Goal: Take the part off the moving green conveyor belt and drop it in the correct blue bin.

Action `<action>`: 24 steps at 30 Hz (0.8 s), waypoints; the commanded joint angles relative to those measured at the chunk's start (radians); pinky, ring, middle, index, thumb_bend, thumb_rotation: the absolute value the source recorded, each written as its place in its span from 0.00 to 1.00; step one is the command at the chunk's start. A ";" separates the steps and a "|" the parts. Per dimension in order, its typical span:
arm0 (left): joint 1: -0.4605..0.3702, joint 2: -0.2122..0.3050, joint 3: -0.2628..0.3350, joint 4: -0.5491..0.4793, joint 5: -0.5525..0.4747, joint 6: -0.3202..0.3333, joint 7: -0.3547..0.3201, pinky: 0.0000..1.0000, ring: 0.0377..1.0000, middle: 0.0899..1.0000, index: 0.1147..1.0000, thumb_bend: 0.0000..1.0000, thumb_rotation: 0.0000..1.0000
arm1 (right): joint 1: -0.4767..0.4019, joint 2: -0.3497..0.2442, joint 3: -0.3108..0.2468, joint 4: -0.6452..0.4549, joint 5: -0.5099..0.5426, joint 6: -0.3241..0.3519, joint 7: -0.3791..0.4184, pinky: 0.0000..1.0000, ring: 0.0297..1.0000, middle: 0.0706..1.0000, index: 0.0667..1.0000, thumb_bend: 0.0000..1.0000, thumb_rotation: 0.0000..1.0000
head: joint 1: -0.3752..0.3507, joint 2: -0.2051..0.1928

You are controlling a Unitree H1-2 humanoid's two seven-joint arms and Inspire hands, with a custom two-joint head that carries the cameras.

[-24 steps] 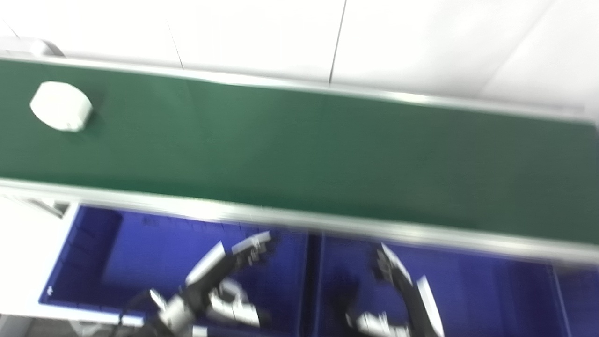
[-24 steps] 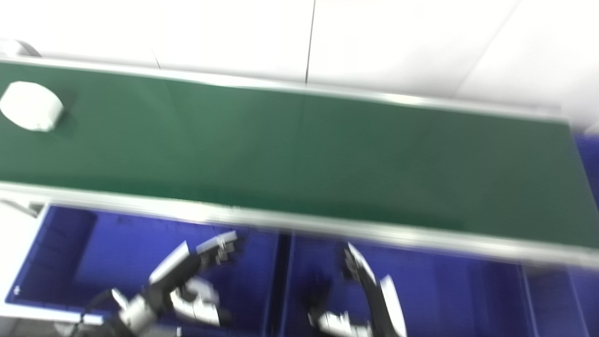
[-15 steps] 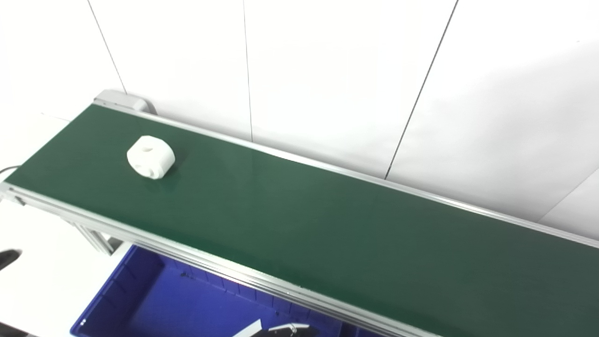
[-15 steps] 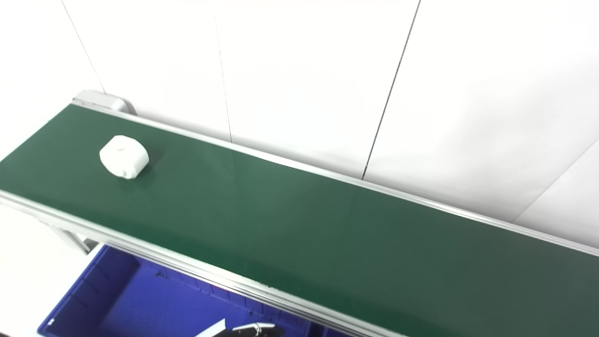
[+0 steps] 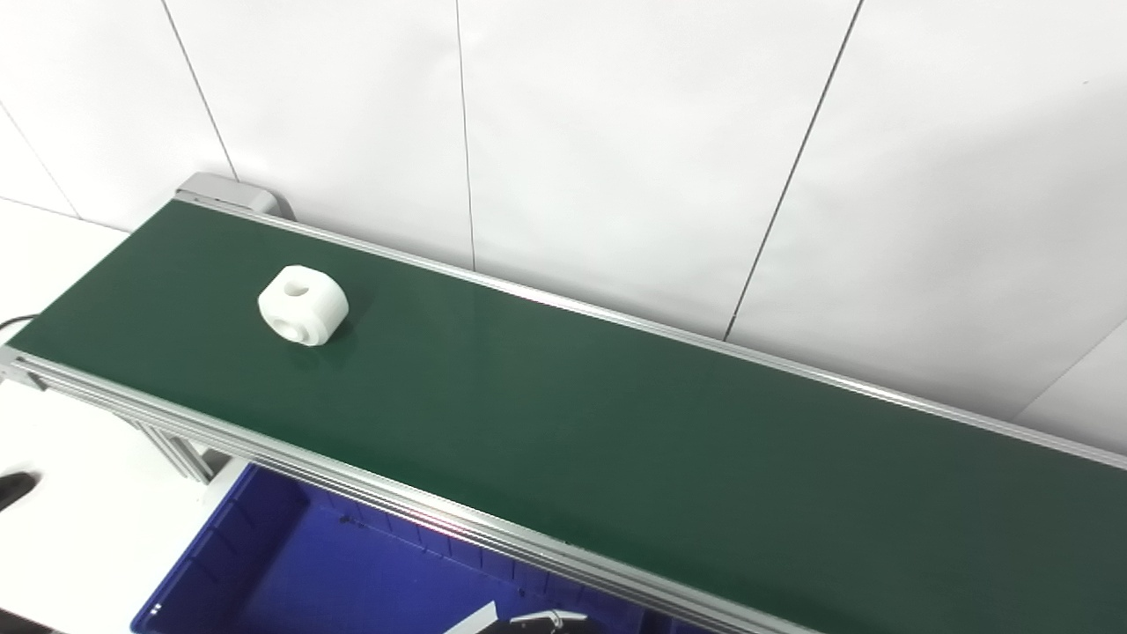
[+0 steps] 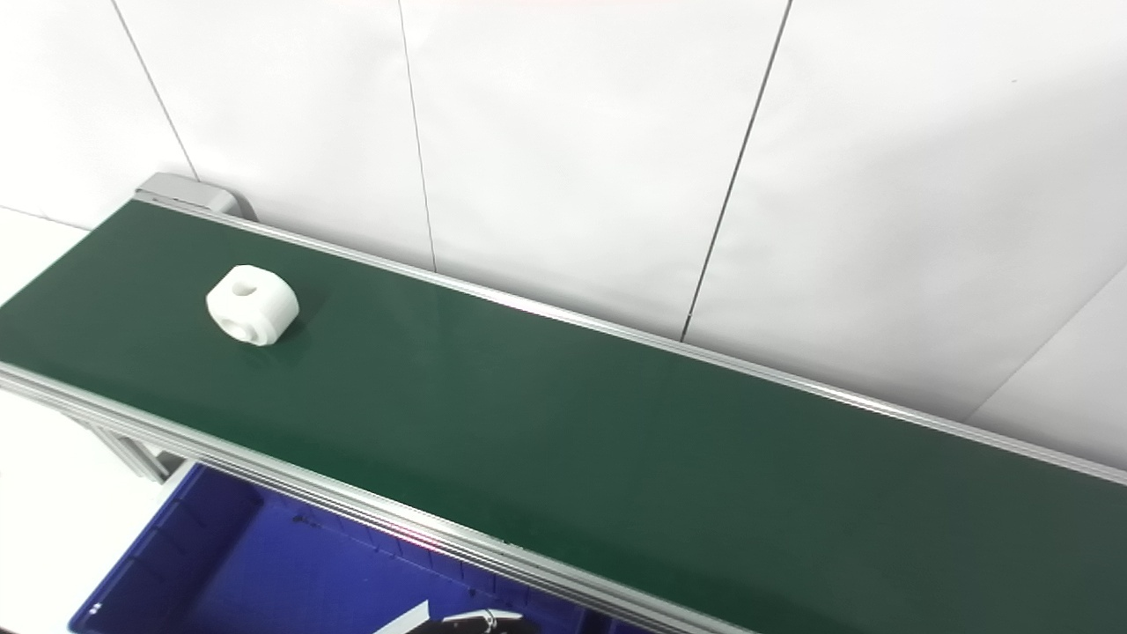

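A white rounded part point(image 5: 303, 305) with a hole in its top lies on the green conveyor belt point(image 5: 616, 440) near the belt's left end; it also shows in the right eye view point(image 6: 252, 305). Only the tips of my left hand point(image 5: 528, 620) show at the bottom edge, over the blue bin point(image 5: 290, 563) below the belt, far from the part. I cannot tell whether that hand is open or shut. My right hand is out of view.
The belt runs from upper left to lower right between aluminium rails point(image 5: 423, 511). A white panelled wall point(image 5: 616, 132) stands behind it. A grey end cap point(image 5: 231, 192) closes the belt's left end. White floor point(image 5: 79, 528) lies at the lower left.
The camera tilted up early on, taking both hands and most of the bins out of view. Since then the white part has moved a little to the right along the belt.
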 commanded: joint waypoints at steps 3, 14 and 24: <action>0.000 0.008 -0.002 -0.016 0.000 -0.037 0.018 0.76 0.83 0.86 0.82 0.95 0.27 | 0.003 -0.001 -0.010 -0.020 -0.004 -0.049 -0.009 0.67 0.76 0.83 0.91 0.82 0.34 | -0.002 0.000; 0.050 0.031 -0.003 -0.107 -0.035 -0.037 0.006 0.72 0.79 0.81 0.76 0.94 0.26 | 0.008 -0.001 -0.002 -0.028 -0.009 -0.049 -0.022 0.68 0.77 0.83 0.91 0.81 0.34 | -0.008 0.002; 0.106 0.050 0.072 -0.385 -0.116 -0.037 -0.038 0.68 0.73 0.76 0.70 0.96 0.23 | -0.003 -0.004 0.003 -0.017 -0.020 -0.049 -0.035 0.69 0.77 0.83 0.91 0.82 0.36 | 0.007 0.007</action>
